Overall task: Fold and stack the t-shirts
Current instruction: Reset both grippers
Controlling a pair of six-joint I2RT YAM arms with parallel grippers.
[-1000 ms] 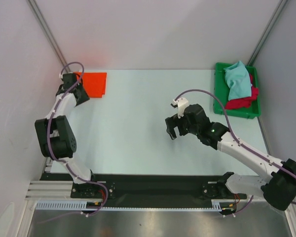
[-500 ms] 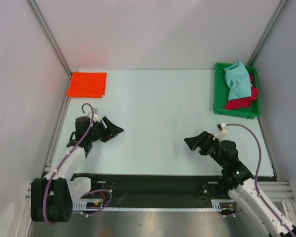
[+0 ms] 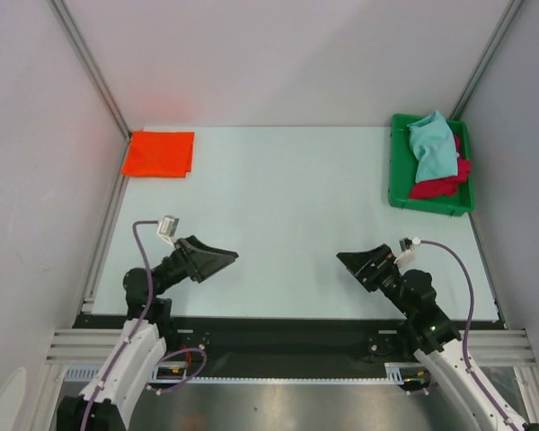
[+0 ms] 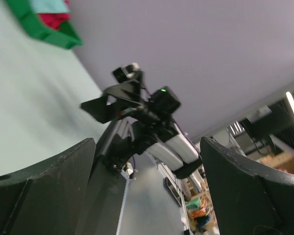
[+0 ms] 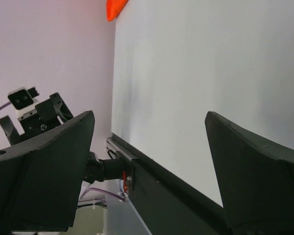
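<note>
**Ana:** Where was the orange shirt [image 3: 159, 153]?

**Ben:** It lay folded flat in the far left corner of the table [image 3: 278, 197]. That put it well beyond the left claw [image 3: 226, 259] and off to that claw's left, touching neither claw.

**Ana:** And the other two?

**Ben:** The teal shirt [image 3: 431, 148] sat crumpled on top of the red shirt [image 3: 442, 184], and both were inside the green tray [image 3: 397, 171]. The tray stood in the far right corner, well beyond the right claw [image 3: 346, 260] and to its right.

**Ana:** Was either claw holding cloth?

**Ben:** No. The left claw was spread wide. Its own camera showed the two dark fingers far apart, with the other arm visible between them. The right claw was also spread wide, with bare table in its gap.

**Ana:** Where were the claws themselves?

**Ben:** Both were over the near part of the table, just ahead of the black rail [image 3: 278, 332] where the arms are bolted. The left claw pointed to the right and the right claw pointed to the left, so their tips faced each other across the middle. They stayed well apart, with open table between them.

**Ana:** Did the wrist cameras show any shirts?

**Ben:** The right one showed a sliver of the orange shirt at its top edge, far past the fingers. The left one showed the tray, with red and teal cloth in it, at its upper left corner.
</note>
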